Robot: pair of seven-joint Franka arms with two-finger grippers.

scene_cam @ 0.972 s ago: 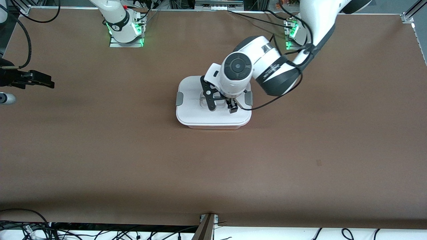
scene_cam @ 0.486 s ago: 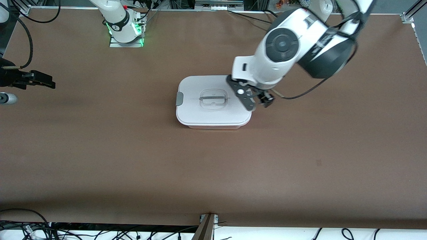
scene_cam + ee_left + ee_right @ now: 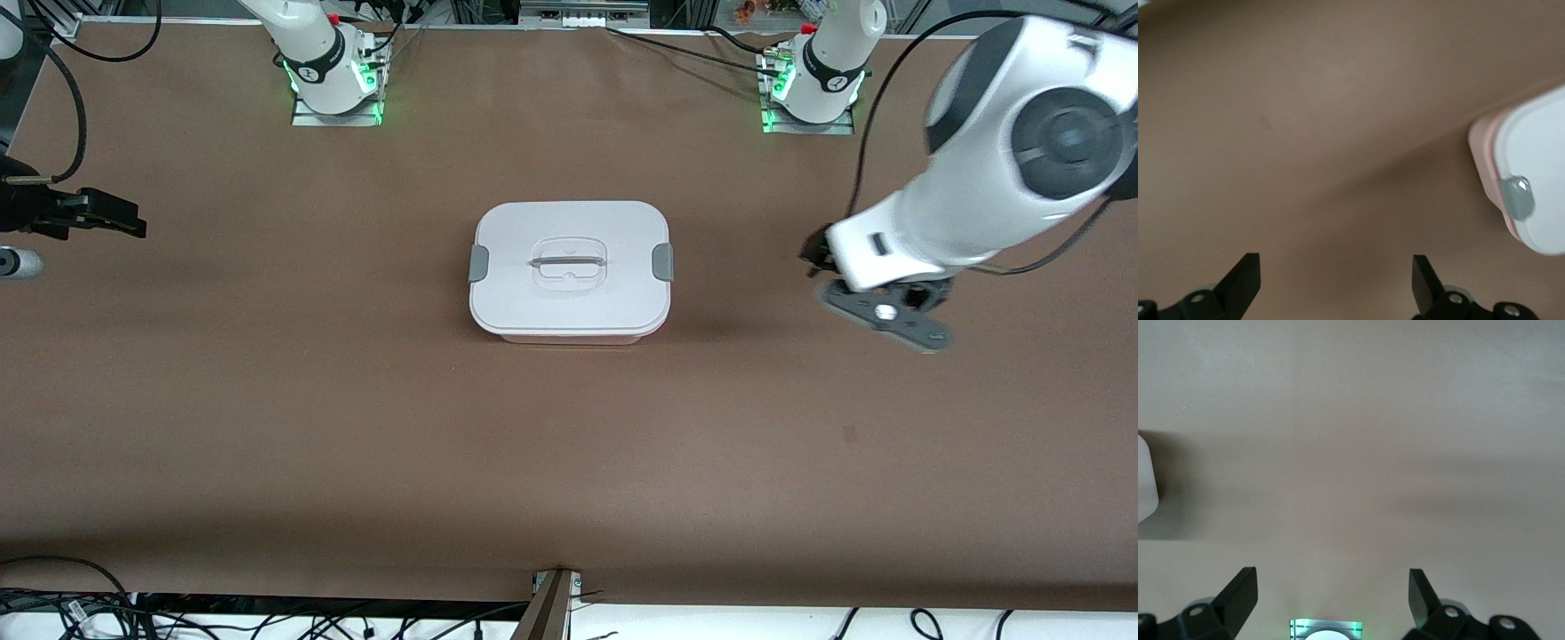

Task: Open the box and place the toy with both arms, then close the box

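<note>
box (image 3: 570,271) lidded — contents seemingly hidden, clips (image 3: 478,263) down

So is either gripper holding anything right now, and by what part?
Nothing is held. The left gripper is open over bare table beside the closed box; the right gripper is open too.

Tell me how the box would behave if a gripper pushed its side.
The box would probably slide, not tip: it sits low and wide on the flat table. Its plastic wall looks stiff. The lid likely stays put, with grey clips at both ends.
</note>
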